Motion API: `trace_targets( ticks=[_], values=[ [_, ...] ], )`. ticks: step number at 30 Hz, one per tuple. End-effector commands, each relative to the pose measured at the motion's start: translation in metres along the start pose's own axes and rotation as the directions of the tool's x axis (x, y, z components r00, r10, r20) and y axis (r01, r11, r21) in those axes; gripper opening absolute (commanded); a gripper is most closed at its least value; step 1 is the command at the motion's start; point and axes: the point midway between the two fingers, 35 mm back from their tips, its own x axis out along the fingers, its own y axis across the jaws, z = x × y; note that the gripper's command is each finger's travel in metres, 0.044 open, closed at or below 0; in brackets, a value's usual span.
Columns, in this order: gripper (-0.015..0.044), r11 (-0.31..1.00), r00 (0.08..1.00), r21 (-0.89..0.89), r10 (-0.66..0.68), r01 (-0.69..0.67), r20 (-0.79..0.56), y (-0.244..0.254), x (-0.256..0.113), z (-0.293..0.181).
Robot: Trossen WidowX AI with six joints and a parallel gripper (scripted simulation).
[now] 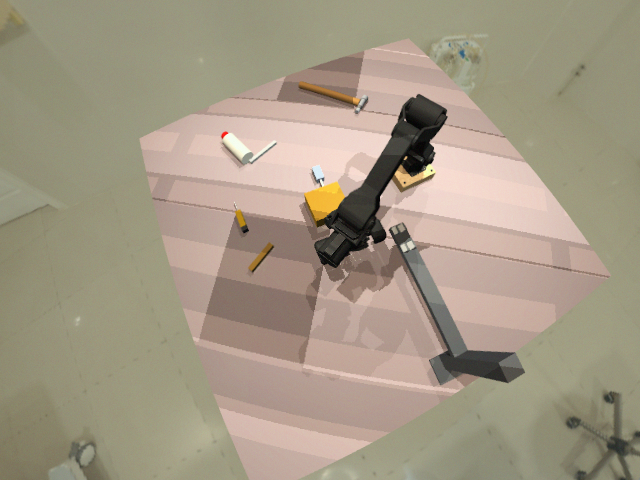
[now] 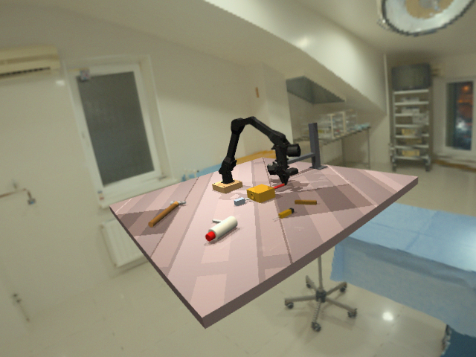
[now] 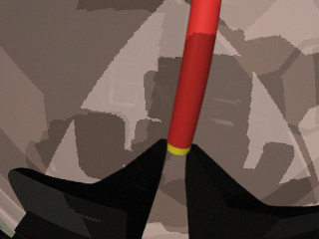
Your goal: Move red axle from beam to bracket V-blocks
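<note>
Wooden-handled hammer (image 1: 330,94) (image 2: 165,213) laid flat on worktop (image 1: 258,413) (image 2: 268,238) (image 3: 22,115). White cylinder (image 1: 237,148) (image 2: 225,227) with red end seen lying on side; thin pale bar (image 1: 264,151) (image 2: 216,221) placed near its plain end. Small yellow tool (image 1: 241,220) (image 2: 285,213) with dark end and thin tip laid near brown bar (image 1: 261,257) (image 2: 305,201). Light-blue block (image 1: 317,173) (image 2: 239,201) fitted with short pale stem. Beyond: blue-draped surface (image 2: 407,265), shelf rack (image 2: 411,92) stacked with items, dark-paned window (image 2: 119,126) set in wall.
</note>
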Motion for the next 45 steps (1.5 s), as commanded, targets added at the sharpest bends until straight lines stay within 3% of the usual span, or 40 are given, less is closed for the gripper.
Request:
trace_targets(
  ticks=[1,17,34,45],
  values=[
    [0.0,1.0,1.0,0.004,-0.001,0.001,0.001,0.001,0.0,-0.003],
    [0.0,1.0,1.0,0.004,-0.001,0.001,0.001,0.003,0.015,-0.005],
    [0.044,1.0,1.0,0.004,-0.001,0.001,0.001,0.003,-0.001,-0.005],
    [0.044,1.0,1.0,0.004,-0.001,0.001,0.001,0.003,-0.025,-0.005]
  ],
)
